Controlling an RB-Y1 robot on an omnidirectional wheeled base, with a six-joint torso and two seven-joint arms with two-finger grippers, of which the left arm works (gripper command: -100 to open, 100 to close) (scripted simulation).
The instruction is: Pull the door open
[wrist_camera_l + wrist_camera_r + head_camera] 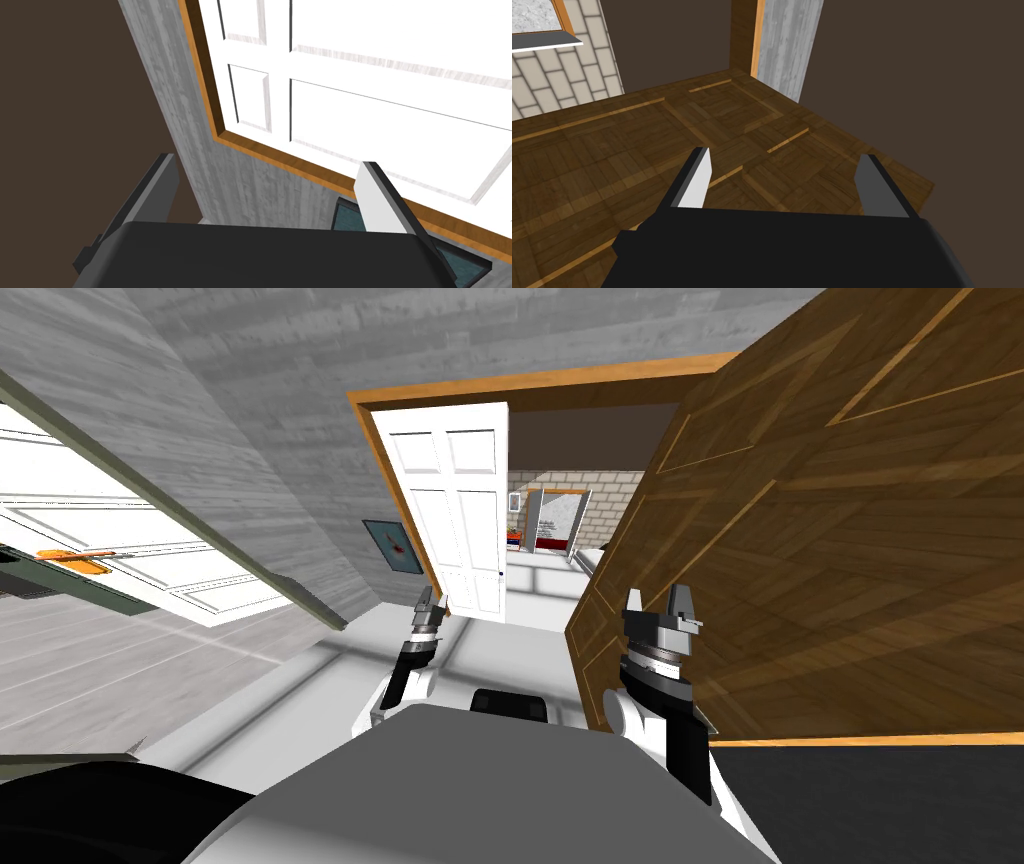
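A brown wooden door (830, 548) with inlaid panel lines stands swung wide toward me on the right of its orange-brown frame (540, 386). My right gripper (661, 606) is open close in front of the door's free edge, and the right wrist view has its fingers (694, 181) spread over the brown door face (612, 150), holding nothing. A white panelled door (455, 503) stands at the left side of the same frame. My left gripper (430, 606) is open below it. In the left wrist view that gripper (270, 172) points at the white door (380, 75) and its frame (280, 156).
Another white door (120, 538) in a green frame, with an orange handle (70, 555), leans in at the left. A teal picture (392, 546) hangs on the grey plank wall (250, 438). Through the opening lies a pale floor and a brick wall (600, 503). A black area (880, 798) lies under the brown door.
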